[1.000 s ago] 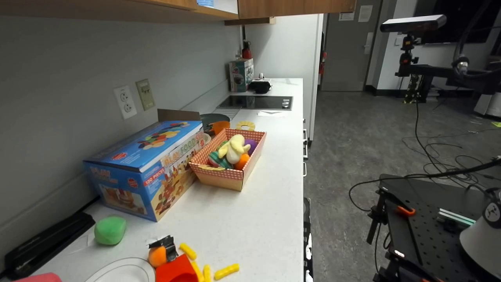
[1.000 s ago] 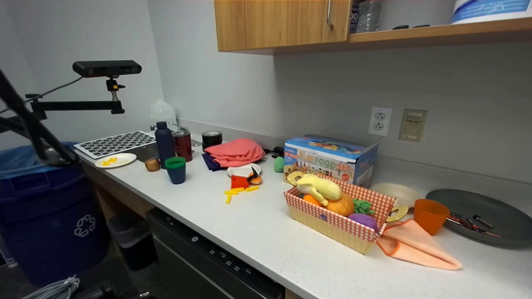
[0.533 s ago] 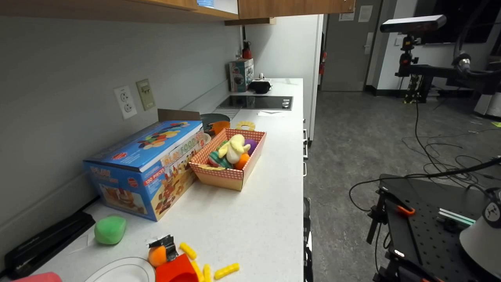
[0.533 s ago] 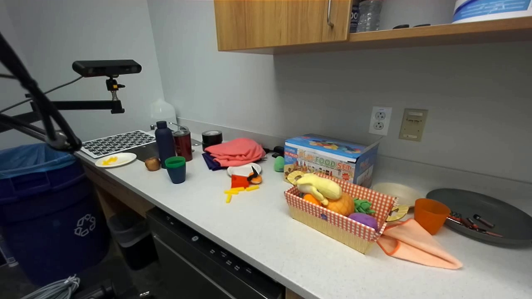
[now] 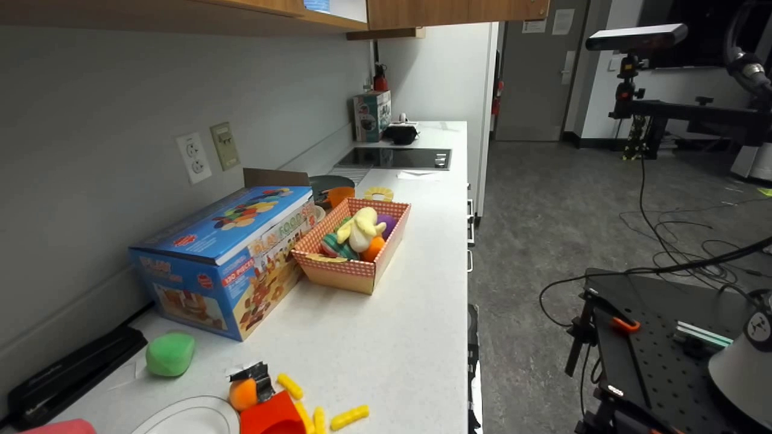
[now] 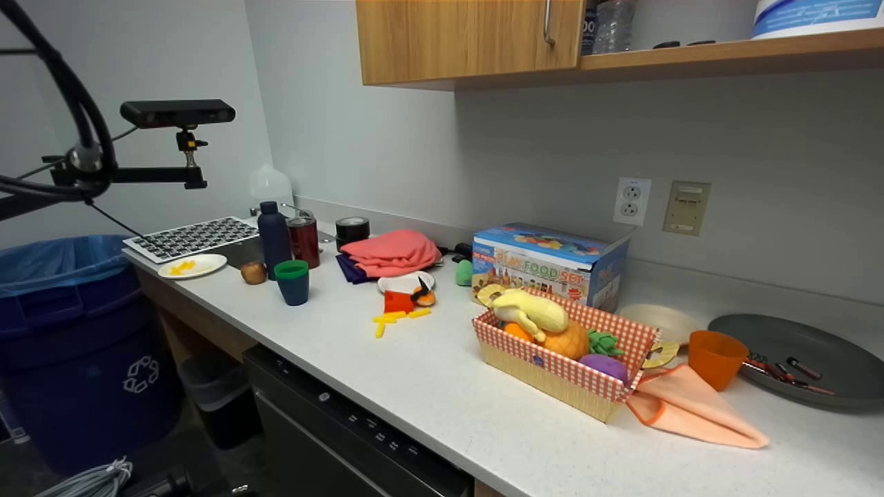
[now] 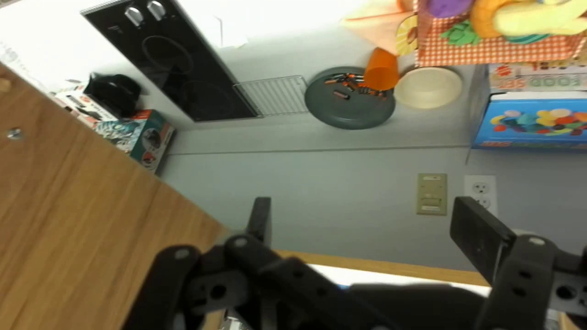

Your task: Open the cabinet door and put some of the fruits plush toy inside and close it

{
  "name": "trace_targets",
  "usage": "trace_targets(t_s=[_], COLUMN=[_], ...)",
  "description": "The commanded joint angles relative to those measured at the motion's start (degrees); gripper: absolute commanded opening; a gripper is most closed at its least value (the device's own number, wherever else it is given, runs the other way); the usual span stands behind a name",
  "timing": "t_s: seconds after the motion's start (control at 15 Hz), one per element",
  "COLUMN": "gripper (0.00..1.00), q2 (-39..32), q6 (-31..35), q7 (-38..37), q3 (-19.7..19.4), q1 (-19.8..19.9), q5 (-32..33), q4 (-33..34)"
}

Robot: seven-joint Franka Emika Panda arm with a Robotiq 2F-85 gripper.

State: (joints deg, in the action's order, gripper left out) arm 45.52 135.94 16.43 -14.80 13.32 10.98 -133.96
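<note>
One yellow plush fruit, roughly lengthwise along the basket

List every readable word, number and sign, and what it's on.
"PLAY FOOD SET": side of the play-food box
"PLAY": the box's end panel
"PIECES": the box's red strip; its number is unclear
"00", probably partial: dark container on the open shelf
Recycling symbol: dark blue bin
Too small or blurred: markings on the dishwasher, posted sheets, teal box, beige wall plate, robot base
</note>
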Motion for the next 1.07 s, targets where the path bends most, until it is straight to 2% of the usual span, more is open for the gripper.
trace_targets(t_s=[0.0, 0.67, 1.0], gripper=[1.00, 1.00, 1.00], q2=[0.2, -1.1, -9.5], q6=[-3.0, -2.5, 0.5], q7=[-1.0, -1.0, 0.6], q3=[-0.1, -0.3, -0.4], q1=[-1.3, -1.9, -9.3], q5=[-0.5, -0.4, -5.0], q4=[-1.0, -1.2, -0.1])
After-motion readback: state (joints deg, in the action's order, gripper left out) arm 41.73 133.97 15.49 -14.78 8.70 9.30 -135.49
